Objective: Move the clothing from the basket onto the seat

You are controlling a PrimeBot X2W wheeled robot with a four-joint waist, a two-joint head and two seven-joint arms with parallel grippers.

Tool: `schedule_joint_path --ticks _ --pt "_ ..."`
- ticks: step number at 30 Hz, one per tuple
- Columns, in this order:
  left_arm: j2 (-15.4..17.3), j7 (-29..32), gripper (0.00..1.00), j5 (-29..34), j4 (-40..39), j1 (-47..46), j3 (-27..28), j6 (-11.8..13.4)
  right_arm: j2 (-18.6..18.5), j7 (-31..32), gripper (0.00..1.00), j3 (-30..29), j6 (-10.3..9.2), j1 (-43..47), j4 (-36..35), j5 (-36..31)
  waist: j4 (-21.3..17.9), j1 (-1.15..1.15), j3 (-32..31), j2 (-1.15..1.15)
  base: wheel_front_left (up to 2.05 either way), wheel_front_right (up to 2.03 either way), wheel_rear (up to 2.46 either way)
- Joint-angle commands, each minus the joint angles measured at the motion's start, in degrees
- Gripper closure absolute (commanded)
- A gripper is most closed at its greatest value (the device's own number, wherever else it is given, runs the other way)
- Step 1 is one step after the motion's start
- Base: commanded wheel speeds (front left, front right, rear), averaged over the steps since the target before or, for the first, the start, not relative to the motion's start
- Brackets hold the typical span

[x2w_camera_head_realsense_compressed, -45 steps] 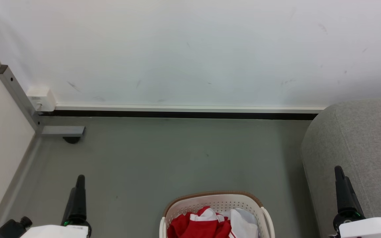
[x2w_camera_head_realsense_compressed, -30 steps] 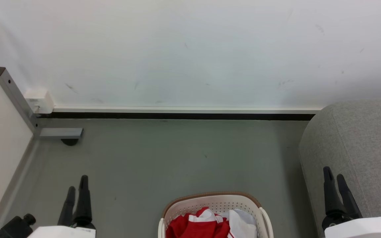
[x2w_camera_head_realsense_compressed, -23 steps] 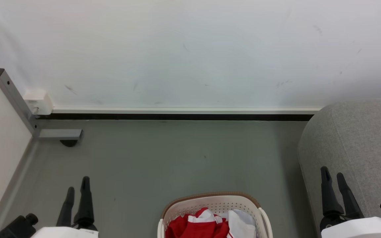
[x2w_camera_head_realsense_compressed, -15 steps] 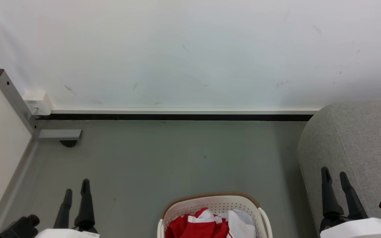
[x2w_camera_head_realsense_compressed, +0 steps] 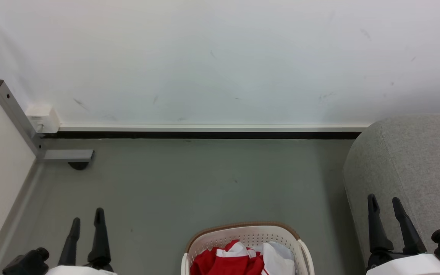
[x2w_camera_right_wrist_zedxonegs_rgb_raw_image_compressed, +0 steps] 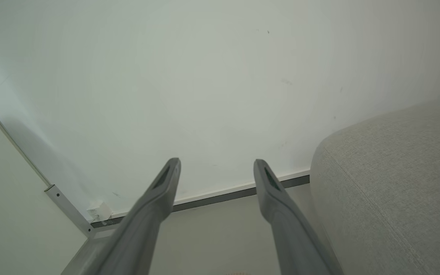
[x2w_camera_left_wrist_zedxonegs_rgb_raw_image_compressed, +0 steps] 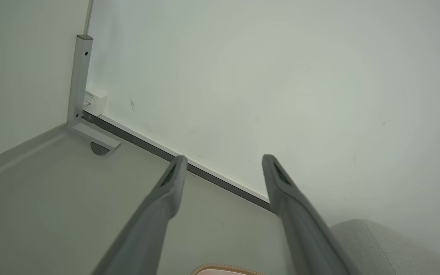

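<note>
Left pincer (x2w_camera_head_realsense_compressed: 87, 215) rotated, released, empty, right pincer (x2w_camera_head_realsense_compressed: 384, 199) likewise, clothing (x2w_camera_head_realsense_compressed: 224, 263) in basket (x2w_camera_head_realsense_compressed: 243, 225)

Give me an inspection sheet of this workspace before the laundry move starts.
Surface: grey floor, a few faint marks.
Job's things: red and white clothing heaped in the basket, on the floor; grey seat to its right, nothing on its visible part.
Clutter: nothing seen.
Grippers: left gripper and right gripper both open, empty, clear of the basket.
Cables: nothing seen.
Surroundings: scuffed white wall, dark baseboard; metal post and small white box in the left corner.
</note>
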Motion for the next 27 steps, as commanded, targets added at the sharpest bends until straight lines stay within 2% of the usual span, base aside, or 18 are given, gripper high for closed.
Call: schedule_joint_path --ticks 1,27 --pt "0.5 -0.7 0.00 1.8 -0.5 0.2 0.2 0.1 -0.6 -0.5 0.00 0.0 -0.08 -0.9 0.0 -1.8 0.0 0.00 0.1 0.00 0.00 0.00 0.00" --pt "0.6 -3.8 0.00 12.5 -0.6 0.4 -0.1 0.3 -0.7 -3.6 0.00 1.5 -0.10 -1.1 0.6 -12.5 -0.5 0.00 -0.2 0.00 0.00 0.00 0.00"
